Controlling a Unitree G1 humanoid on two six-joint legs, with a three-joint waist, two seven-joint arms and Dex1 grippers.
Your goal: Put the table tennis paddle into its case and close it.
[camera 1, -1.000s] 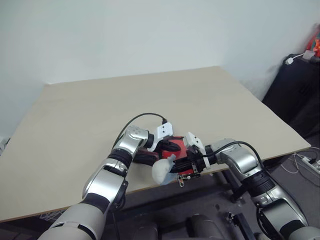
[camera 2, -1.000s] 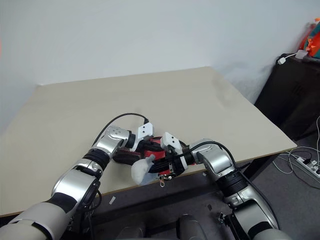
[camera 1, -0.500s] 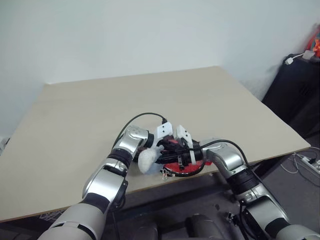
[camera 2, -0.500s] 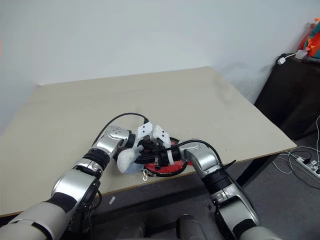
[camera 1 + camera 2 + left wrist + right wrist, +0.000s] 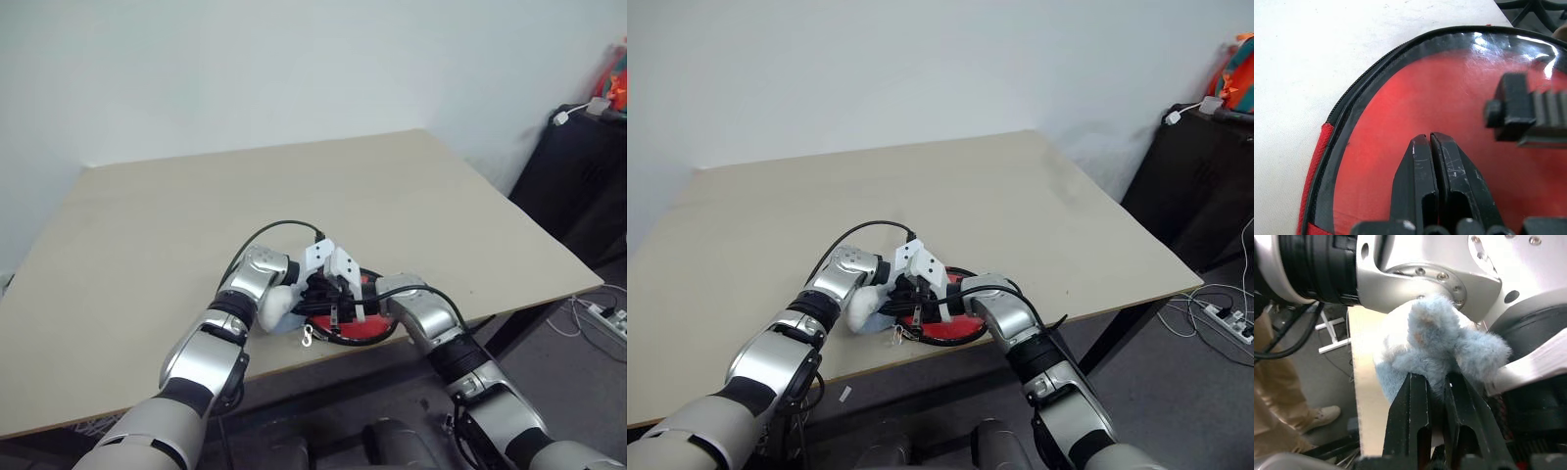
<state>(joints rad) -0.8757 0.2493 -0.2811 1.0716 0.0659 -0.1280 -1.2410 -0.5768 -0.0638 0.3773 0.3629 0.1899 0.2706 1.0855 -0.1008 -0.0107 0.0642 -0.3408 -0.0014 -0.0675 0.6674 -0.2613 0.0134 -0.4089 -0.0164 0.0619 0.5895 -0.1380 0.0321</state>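
From the head views, the case (image 5: 355,321) lies at the table's (image 5: 147,245) near edge, both grippers meeting over it — closing seems in hand. Left wrist view: left gripper (image 5: 1429,142) pressed shut on the clear red panel. Right wrist view: right gripper (image 5: 1436,384) pinches a fluffy pompom (image 5: 1442,340) (probably the zipper pull); next, let go of it.

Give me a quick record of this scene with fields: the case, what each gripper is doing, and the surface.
case: red and clear, black zipper rim, flat on the table
surface: beige table, case near its front edge
left gripper: shut, fingertips over the case's clear face
right gripper: shut on a fluffy pale blue pompom
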